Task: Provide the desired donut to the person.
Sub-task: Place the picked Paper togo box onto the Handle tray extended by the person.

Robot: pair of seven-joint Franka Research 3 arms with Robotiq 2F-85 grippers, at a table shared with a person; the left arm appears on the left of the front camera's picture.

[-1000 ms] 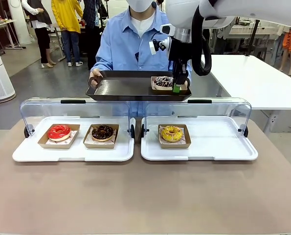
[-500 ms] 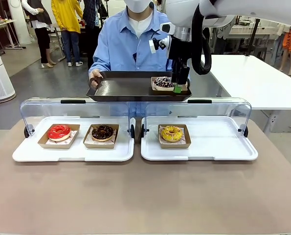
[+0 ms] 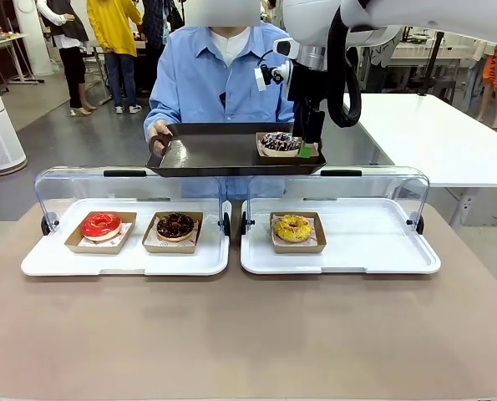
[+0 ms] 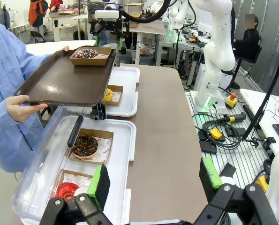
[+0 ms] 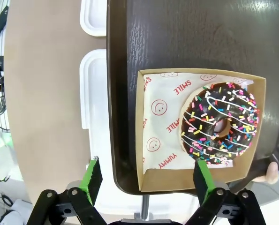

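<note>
**Front view.** Locate the person (image 3: 219, 75) in the light blue shirt at upper centre, holding a dark serving tray (image 3: 215, 152) level with both hands. The sprinkled chocolate donut (image 3: 279, 140) sits in its cardboard carton (image 3: 269, 152) at the tray's right end. The right gripper (image 3: 307, 142) hangs from the upper right and points down at the carton's right edge. You cannot tell its jaw spacing from this angle. Below the tray, two white display trays with clear lids hold a red donut (image 3: 101, 225), a chocolate donut (image 3: 175, 225) and a yellow donut (image 3: 293, 227).

**Left wrist view.** Note the left gripper (image 4: 154, 180) at the bottom edge. Its jaws stand wide apart with nothing between them. It hangs above the brown table (image 4: 162, 131), beside the display tray that holds the chocolate donut and the red donut. The serving tray with the sprinkled chocolate donut is at upper left, with the person's hand (image 4: 22, 105) on its near rim.

**Right wrist view.** Note the right gripper at the bottom edge. Its jaws are spread wide and grip nothing. The sprinkled chocolate donut lies at right of centre in the carton, on smiley-printed paper (image 5: 165, 122), and the carton rests flat on the serving tray. One green pad overlaps the carton's lower wall. The other pad stands clear to the carton's left.
</note>
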